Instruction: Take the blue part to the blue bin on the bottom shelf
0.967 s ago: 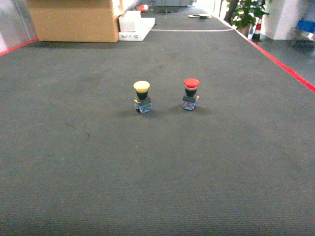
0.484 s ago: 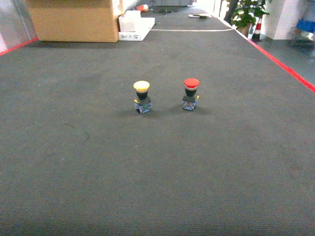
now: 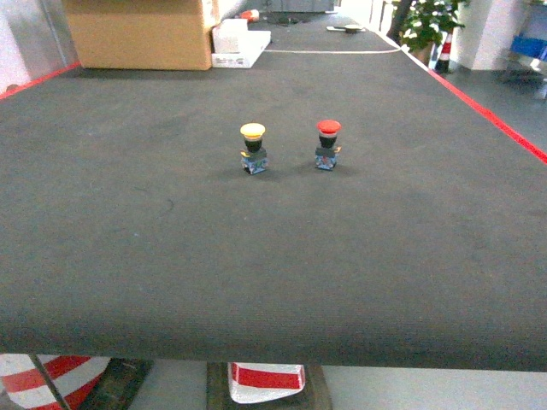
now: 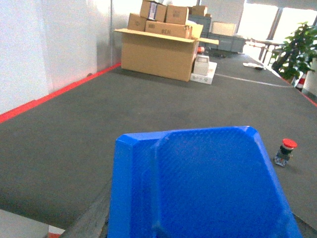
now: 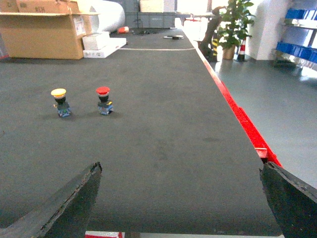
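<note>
Your right pincer (image 5: 181,168) hangs wide open over the dark grey ribbed surface (image 3: 256,282). The blue part, a bright-blue faceted plastic piece (image 4: 198,183), fills the bottom of the left wrist view and is held in the left pincer. A yellow-capped push-button (image 3: 253,147) and a red-capped push-button (image 3: 327,143) stand upright, near each other.

Matt, finely ribbed dark mat (image 3: 273,256) carrying two glossy plastic push-buttons, yellow-capped (image 3: 253,147) and red-capped (image 3: 327,143); behind them, plain brown cardboard boxes (image 4: 158,52); nearest, a pebbled, semi-gloss blue plastic piece (image 4: 203,186).
</note>
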Motion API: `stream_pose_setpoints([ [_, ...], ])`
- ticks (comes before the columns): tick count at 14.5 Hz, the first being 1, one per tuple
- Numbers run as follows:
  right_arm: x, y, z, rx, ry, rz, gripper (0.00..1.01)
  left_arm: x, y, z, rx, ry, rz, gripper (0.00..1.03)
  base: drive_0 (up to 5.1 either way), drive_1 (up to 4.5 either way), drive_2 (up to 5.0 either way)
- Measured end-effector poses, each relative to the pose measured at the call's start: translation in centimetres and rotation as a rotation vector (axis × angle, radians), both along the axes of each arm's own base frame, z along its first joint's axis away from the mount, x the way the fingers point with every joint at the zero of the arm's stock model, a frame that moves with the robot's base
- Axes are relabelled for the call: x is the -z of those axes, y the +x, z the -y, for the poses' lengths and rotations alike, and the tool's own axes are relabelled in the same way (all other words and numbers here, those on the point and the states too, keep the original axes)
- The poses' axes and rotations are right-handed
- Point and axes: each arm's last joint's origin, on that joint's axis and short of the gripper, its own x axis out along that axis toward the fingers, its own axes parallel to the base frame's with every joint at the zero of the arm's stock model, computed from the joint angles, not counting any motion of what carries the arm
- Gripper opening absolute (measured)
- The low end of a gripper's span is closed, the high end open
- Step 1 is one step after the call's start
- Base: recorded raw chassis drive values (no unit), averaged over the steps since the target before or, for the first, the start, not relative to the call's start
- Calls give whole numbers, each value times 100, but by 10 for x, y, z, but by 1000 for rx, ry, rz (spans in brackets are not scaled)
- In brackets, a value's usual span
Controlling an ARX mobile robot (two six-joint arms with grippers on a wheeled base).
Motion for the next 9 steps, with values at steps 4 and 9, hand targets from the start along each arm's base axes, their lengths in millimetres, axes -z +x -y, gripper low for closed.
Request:
stream_pose_setpoints([
  [4,0,0,0,1,0,0,98,0,0,0,1,-2,3,45,-16,-16,-16],
  [9,0,0,0,0,0,0,98,0,0,0,-1,-2,2,45,-169,-169,-169],
])
